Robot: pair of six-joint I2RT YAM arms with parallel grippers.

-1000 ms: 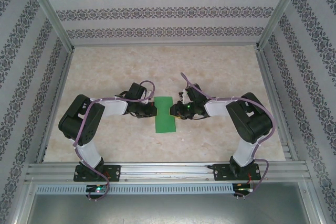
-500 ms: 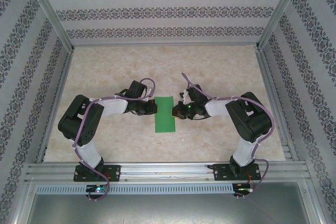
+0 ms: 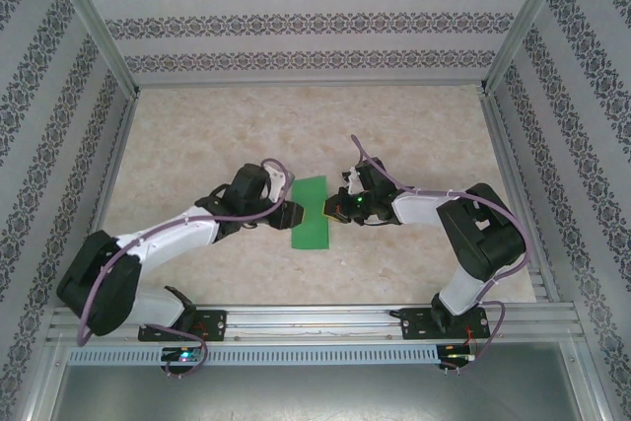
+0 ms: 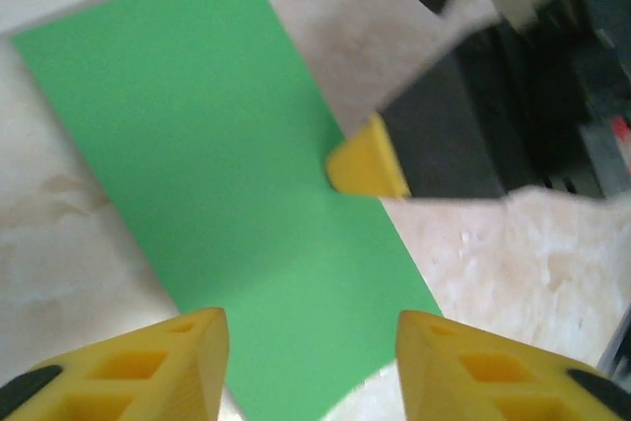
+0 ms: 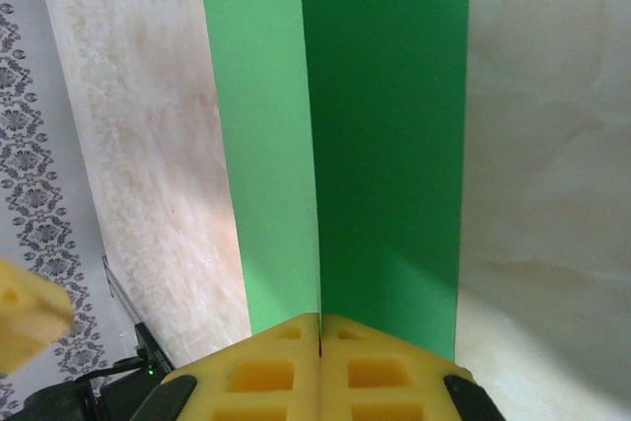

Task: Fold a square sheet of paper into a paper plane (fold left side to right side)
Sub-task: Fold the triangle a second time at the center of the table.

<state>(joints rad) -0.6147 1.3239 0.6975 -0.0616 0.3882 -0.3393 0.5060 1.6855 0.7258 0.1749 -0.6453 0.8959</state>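
Observation:
The square sheet of paper lies folded into a narrow bright-green rectangle in the middle of the table, between both grippers. My left gripper is at its left edge, open. In the left wrist view its yellow fingers stand apart over the near end of the sheet with nothing between them. My right gripper is at the right edge, shut on the sheet's edge. In the right wrist view the line between a lighter and a darker part of the sheet runs straight into my right gripper. Its yellow tip touches the paper's right edge.
The marble-patterned tabletop is bounded by patterned walls and metal posts at the back and sides. An aluminium rail carrying both arm bases runs along the near edge.
My left gripper has opened beside the paper, and the left arm's elbow has dropped low to the left. My right gripper has closed at the paper's right edge. The paper has barely shifted.

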